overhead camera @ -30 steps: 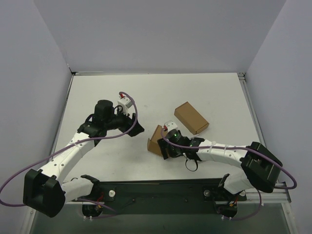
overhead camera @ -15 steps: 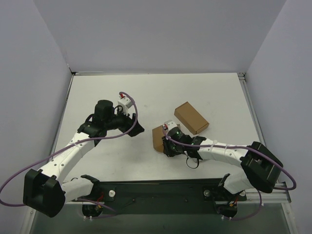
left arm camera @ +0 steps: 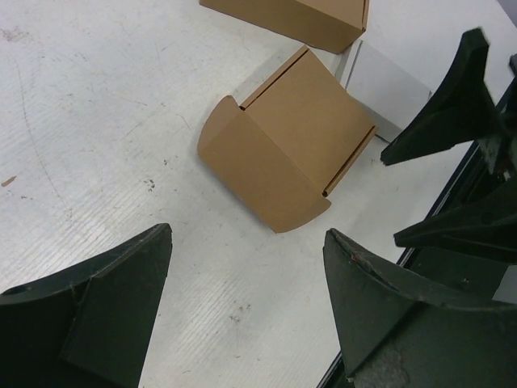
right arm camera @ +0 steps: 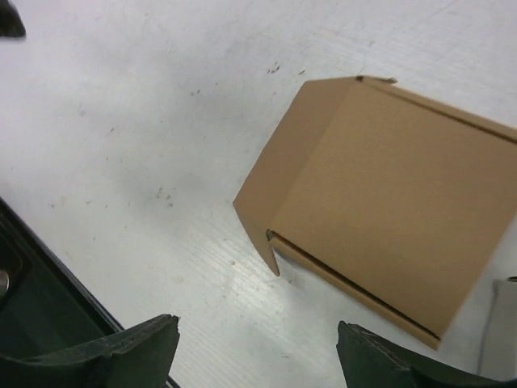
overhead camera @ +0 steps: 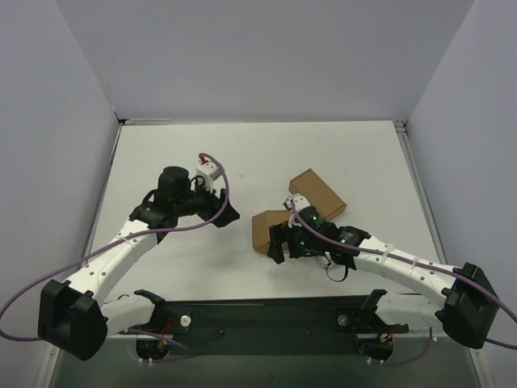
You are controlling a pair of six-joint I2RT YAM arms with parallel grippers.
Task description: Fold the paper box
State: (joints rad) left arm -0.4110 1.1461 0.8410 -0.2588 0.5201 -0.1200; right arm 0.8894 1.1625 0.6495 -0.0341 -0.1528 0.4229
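The paper box (overhead camera: 266, 228) is a small squarish brown carton lying flat on the white table, its rounded flap tucked down. It shows in the left wrist view (left arm camera: 283, 149) and the right wrist view (right arm camera: 396, 202). My right gripper (overhead camera: 279, 242) is open and empty, hovering just off the box's near right side (right arm camera: 258, 356). My left gripper (overhead camera: 229, 215) is open and empty, to the left of the box and apart from it (left arm camera: 246, 307).
A longer oblong brown carton (overhead camera: 317, 195) lies behind and right of the box (left arm camera: 291, 20). A small white-grey slab (left arm camera: 386, 87) lies between the two cartons. The dark base rail (overhead camera: 266, 315) runs along the table's near edge.
The box, tilted up against the right gripper before, now lies flat. The right gripper has let go and drawn back a little toward the right. The left arm has barely moved.
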